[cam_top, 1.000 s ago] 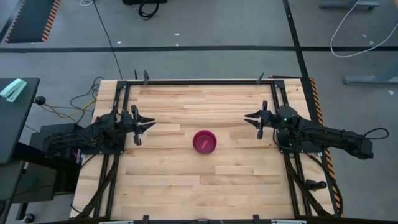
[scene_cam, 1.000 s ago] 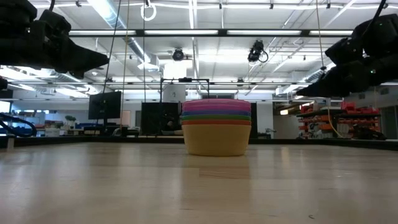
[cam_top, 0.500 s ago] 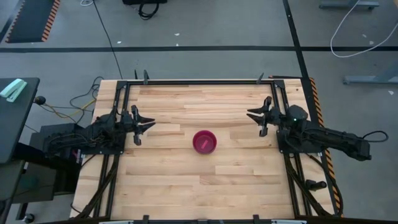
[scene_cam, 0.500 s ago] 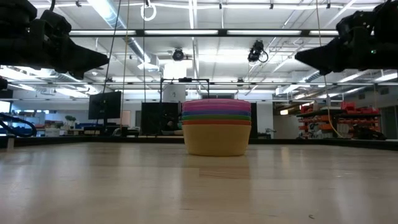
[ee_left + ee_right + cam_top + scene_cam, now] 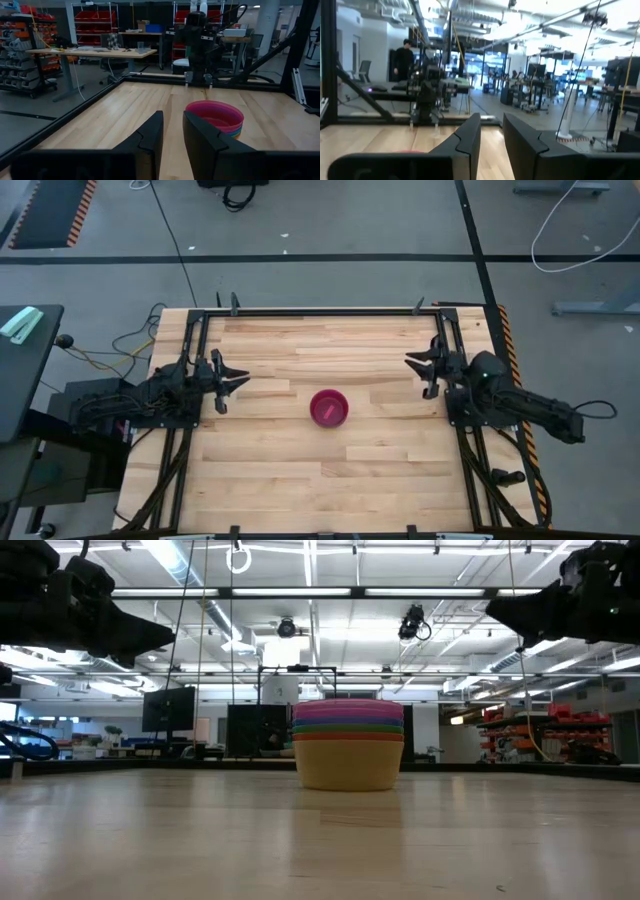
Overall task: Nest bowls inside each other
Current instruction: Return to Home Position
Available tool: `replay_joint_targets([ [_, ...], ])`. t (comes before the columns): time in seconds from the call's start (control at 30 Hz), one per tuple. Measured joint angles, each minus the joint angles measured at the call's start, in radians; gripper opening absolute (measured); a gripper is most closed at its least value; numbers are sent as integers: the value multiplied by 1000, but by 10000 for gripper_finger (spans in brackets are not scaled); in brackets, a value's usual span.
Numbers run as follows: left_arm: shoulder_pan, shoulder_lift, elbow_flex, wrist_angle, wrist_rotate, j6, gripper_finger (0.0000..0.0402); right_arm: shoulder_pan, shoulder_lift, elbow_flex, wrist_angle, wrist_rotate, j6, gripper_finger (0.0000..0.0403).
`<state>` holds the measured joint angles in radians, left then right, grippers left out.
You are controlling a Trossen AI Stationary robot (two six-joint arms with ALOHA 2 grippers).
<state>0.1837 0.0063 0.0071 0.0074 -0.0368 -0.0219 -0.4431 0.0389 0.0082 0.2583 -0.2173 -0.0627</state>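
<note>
Both my pincers, left (image 5: 235, 387) and right (image 5: 420, 372), hang at the table (image 5: 300, 480) sides, fingers slightly parted, holding nothing. The bowls (image 5: 329, 408) sit nested mid-table, pink on top. The risk: a low swing inward could clip the stack and topple it.

Grey floor (image 5: 330, 220), wooden table (image 5: 300, 480), red shelving (image 5: 95, 22), ceiling strip lights (image 5: 310, 592)

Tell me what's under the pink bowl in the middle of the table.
Five nested bowls: the low view shows purple, blue, green and orange rims, then the yellow bowl on the table. From above, the pink bowl hides them all.
</note>
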Motion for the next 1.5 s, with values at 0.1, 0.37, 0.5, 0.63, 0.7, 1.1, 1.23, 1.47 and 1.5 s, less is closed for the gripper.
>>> replay_joint_targets([
  [0.1,0,0,0,0,0,1,82,0,-39,0,2,3,2,91],
  [0.37,0,0,0,-1,4,0,89,0,-39,0,-30,11,1,91],
  [0.5,0,0,0,-1,4,-1,85,0,-39,0,-149,56,-23,91],
  [0.63,0,0,0,-1,4,-1,80,0,-39,0,-187,95,-35,91],
  [0.7,0,0,0,-1,4,0,81,0,-39,0,-197,112,-38,91],
  [1.1,0,10,0,-1,4,8,86,0,-1,-1,-237,227,1,91],
  [1.23,0,52,0,-2,4,7,81,0,51,-1,-239,233,-1,91],
  [1.47,0,95,-1,5,-14,3,85,0,73,-1,-235,248,-7,91],
  [1.5,0,95,-1,15,-27,1,86,0,73,-1,-236,248,-7,91],
])
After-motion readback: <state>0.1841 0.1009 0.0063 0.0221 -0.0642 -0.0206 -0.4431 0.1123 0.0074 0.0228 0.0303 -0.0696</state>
